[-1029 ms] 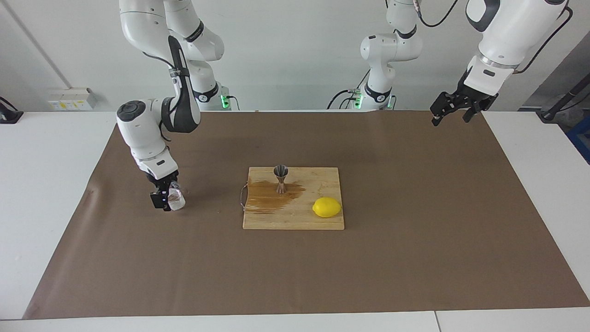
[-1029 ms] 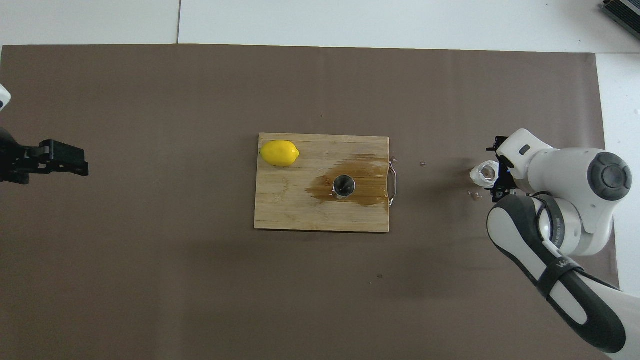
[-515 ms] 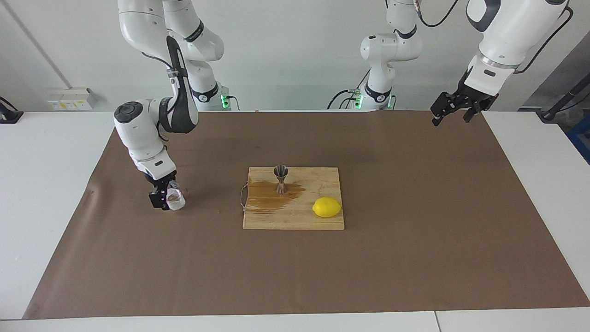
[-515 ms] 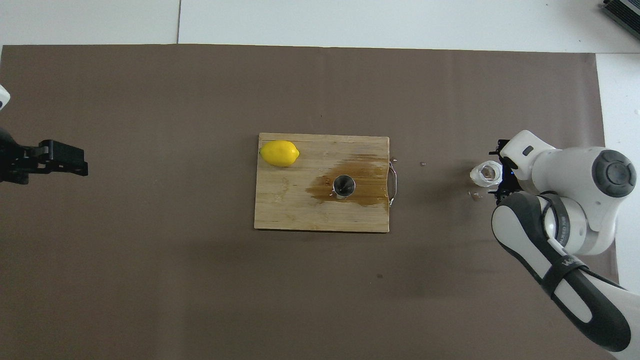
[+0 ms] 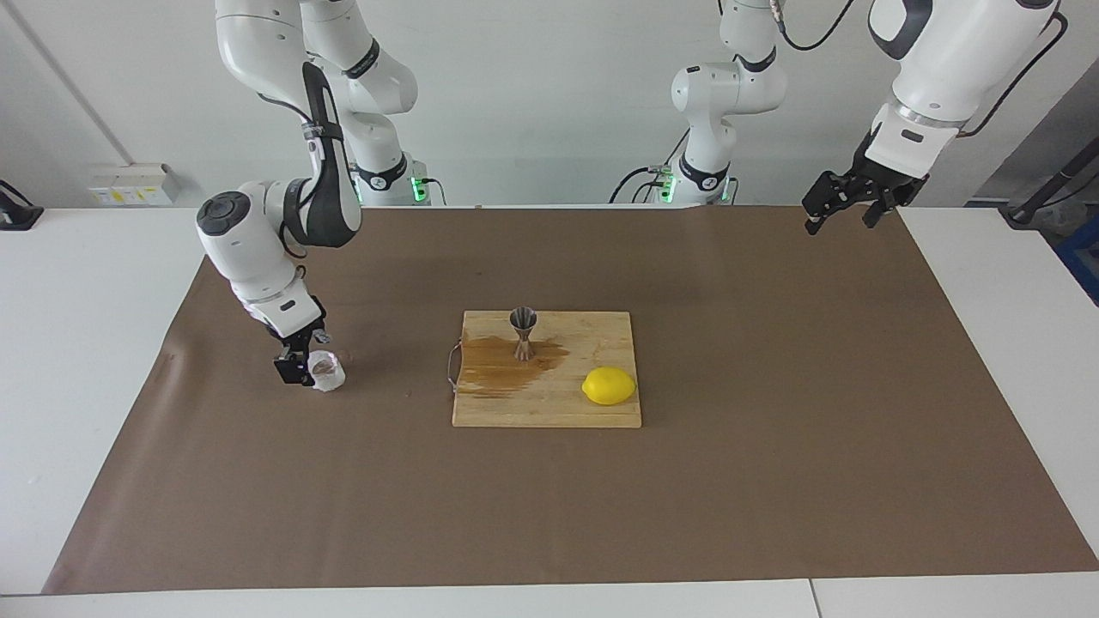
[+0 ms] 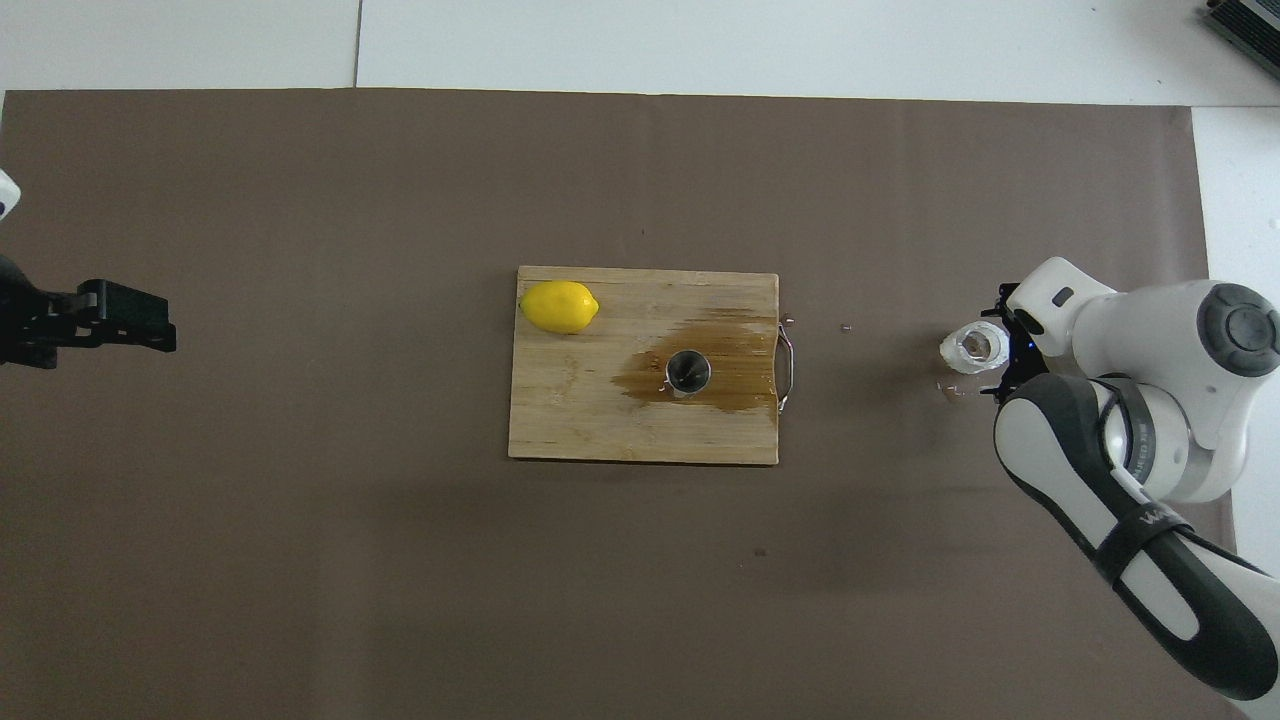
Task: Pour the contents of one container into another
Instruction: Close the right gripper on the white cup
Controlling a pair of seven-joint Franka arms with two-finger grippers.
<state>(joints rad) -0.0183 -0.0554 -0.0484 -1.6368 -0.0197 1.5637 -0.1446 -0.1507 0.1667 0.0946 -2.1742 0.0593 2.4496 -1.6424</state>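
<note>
Right jaws backed off cup [image 5: 327, 371]; now apart, tips just beside it. Cup upright on desk [image 5: 773, 446], no longer tilted. Jigger [image 5: 523, 330] well apart from both jaws, on wet board [image 5: 549, 410]. Left jaws apart, waiting aloft. Pour looks done, part spilled.

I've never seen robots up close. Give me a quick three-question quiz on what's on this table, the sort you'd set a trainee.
1. What stands in the brown wet stain on the cutting board? A) a spoon B) the steel jigger C) a bottle
2. True or false: the lemon lies on the board, farther from the robots than the jigger.
3. Which arm's gripper is down at the plastic cup on the brown paper?

Key: 1. B. 2. True. 3. The right gripper; the left gripper waits in the air over the paper's edge at its own end.
</note>
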